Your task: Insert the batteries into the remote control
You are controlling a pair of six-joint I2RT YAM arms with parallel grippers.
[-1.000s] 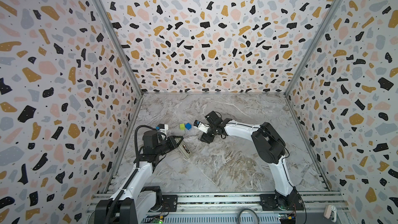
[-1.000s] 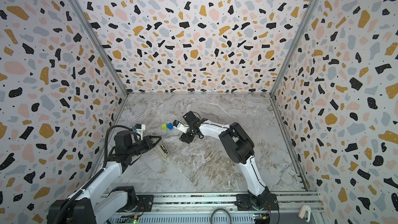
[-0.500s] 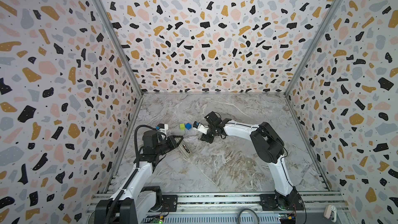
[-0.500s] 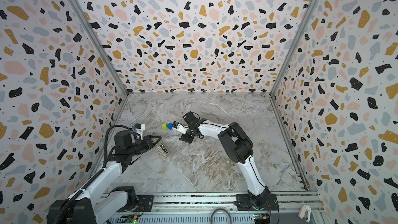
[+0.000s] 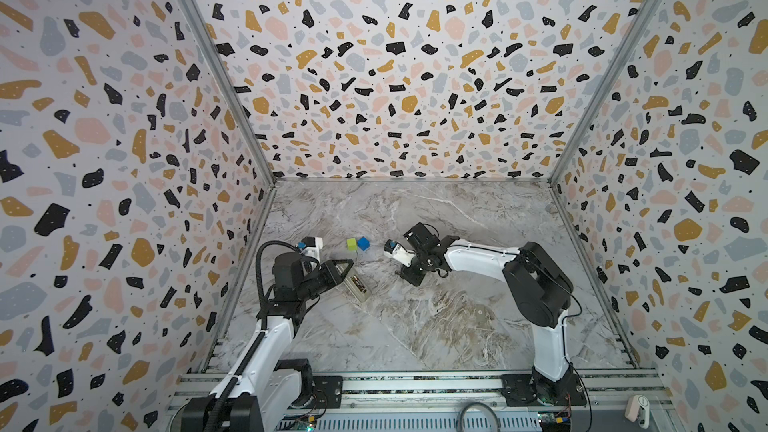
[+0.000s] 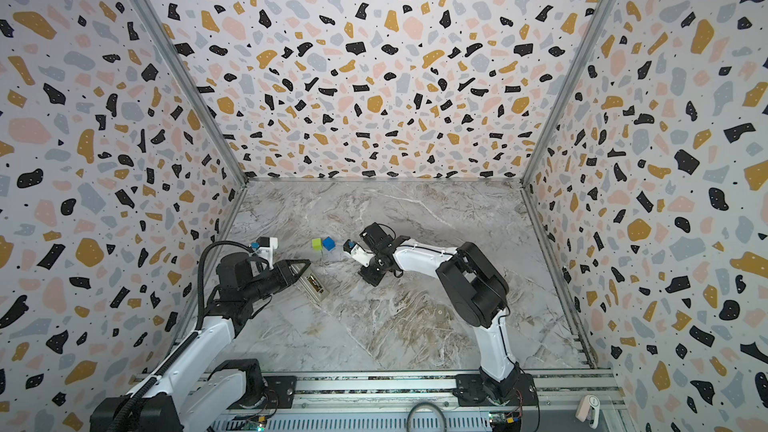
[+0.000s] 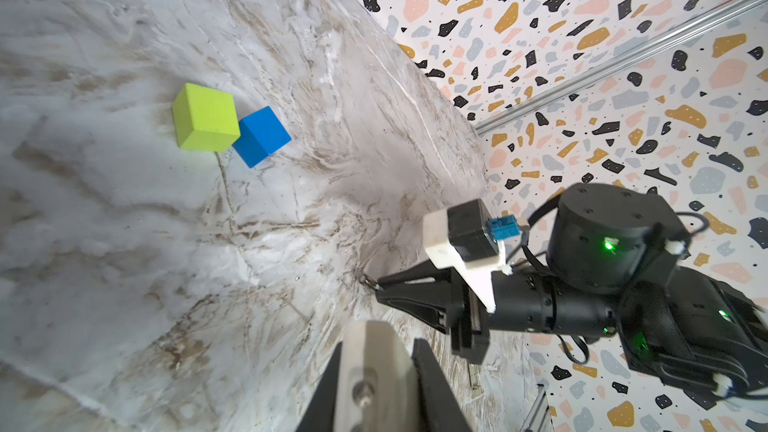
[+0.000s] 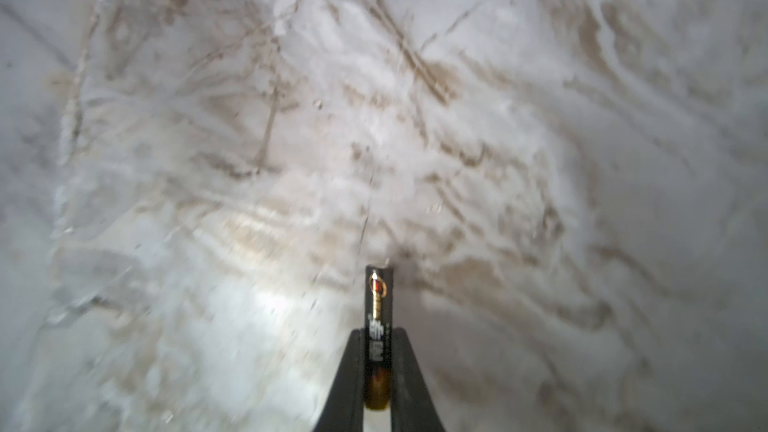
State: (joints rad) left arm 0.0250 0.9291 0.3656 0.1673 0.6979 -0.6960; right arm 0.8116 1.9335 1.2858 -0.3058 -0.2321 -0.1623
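The right gripper (image 8: 377, 332) is clenched on one battery (image 8: 377, 301), whose long axis runs straight out between the jaws. Its free end pokes past their tips and points down at the table (image 8: 208, 139), to the right of the blue cube (image 5: 363, 243) in both top views. The remote control (image 5: 356, 284) is held above the table, just below that cube in those views, its long axis slanting down and rightward, and the left gripper (image 5: 343, 268) is clamped on its upper end, the one nearer the cube.

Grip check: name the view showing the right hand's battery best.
Right wrist: battery close up, pinched by the right hand. Left wrist view shows only its tip; in both top views it's too small.
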